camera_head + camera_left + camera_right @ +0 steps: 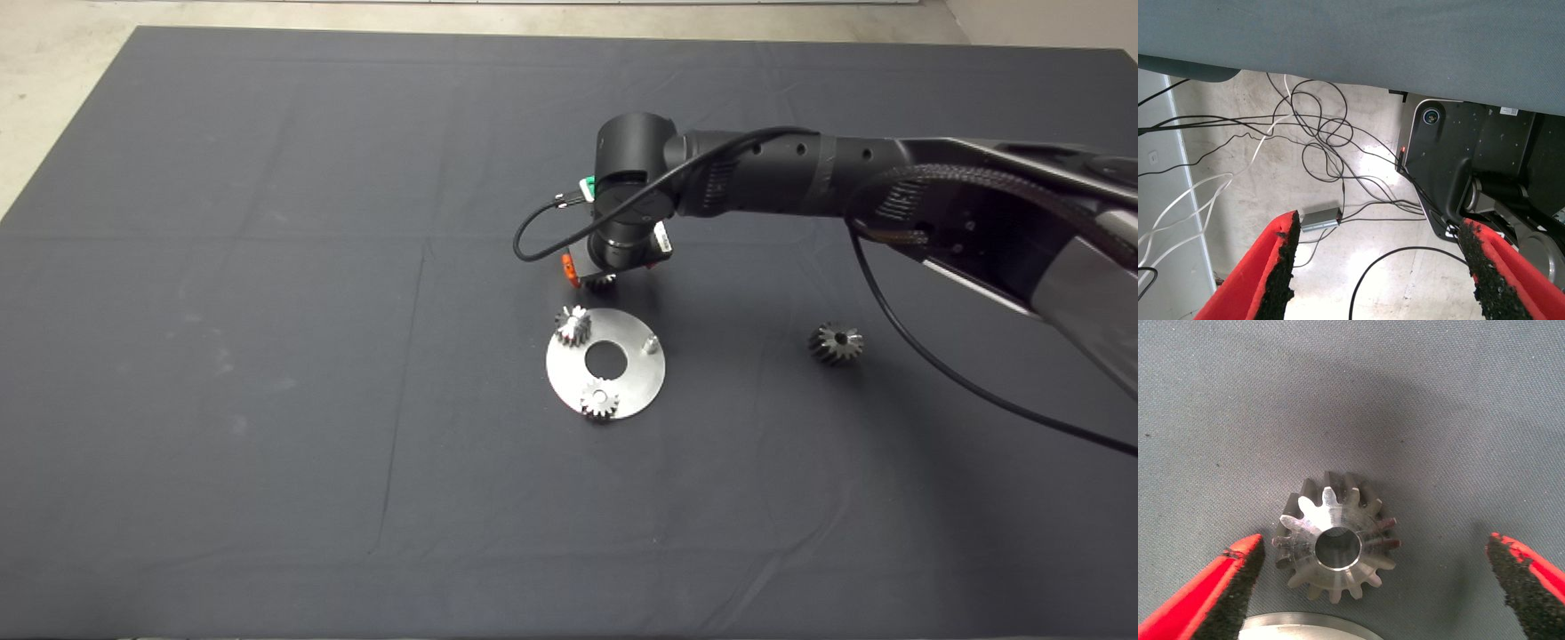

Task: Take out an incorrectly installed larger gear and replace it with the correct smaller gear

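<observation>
My right gripper (pixel 612 268) hangs low over the mat just beyond the round steel plate (pixel 622 382). In the right wrist view it (pixel 1373 547) is open, and the smaller gear (pixel 1335 543) lies flat on the mat between its two pads without touching either. That smaller gear (pixel 602 282) peeks out under the wrist. Two more small gears (pixel 573 324) (pixel 600 400) sit on the plate, and one peg (pixel 651 344) on it is bare. The larger gear (pixel 836 343) rests alone on the mat to the right. My left gripper (pixel 1378 227) is open and out of the head view.
The plate's rim (pixel 1305 625) shows close to the smaller gear. The right arm's black cable (pixel 933 360) hangs over the mat to the right of the larger gear. The left wrist view shows floor with loose cables (pixel 1318 140) and a black robot base (pixel 1471 153).
</observation>
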Robot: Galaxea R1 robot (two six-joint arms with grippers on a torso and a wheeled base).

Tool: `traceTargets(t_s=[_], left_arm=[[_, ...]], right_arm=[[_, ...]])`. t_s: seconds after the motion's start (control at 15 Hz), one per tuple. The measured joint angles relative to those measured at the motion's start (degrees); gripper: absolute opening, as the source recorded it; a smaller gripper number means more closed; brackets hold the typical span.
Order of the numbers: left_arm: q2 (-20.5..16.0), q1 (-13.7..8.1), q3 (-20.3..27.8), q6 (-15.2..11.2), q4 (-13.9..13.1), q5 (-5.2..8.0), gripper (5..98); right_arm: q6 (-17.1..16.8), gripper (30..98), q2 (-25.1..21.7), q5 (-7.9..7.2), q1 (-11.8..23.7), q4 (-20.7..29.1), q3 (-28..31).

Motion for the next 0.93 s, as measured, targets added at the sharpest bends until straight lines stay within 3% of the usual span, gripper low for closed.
traceTargets(t_s=[0.33,0.47,0.67,0.8,0.93], left_arm=[[0.0,0.0,0.0,0.0,0.0,0.0,59.7],[0.0,0.0,0.0,0.0,0.0,-0.02,59.7],[0.0,0.0,0.0,0.0,0.0,0.0,59.7],[0.0,0.0,0.0,0.0,0.0,0.0,59.7],[0.0,0.0,0.0,0.0,0.0,0.0,59.7]], right_arm=[[0.0,81.8,0.0,-0.02,0.0,-0.5,0.2],[0.0,76.9,0.0,-0.03,0.0,-1.4,2.3],[0.3,75.9,0.2,0.07,0.0,-2.0,5.0],[0.5,70.8,0.1,0.0,0.0,-2.3,5.2],[0.6,70.8,0.1,0.0,0.0,-2.6,5.3]])
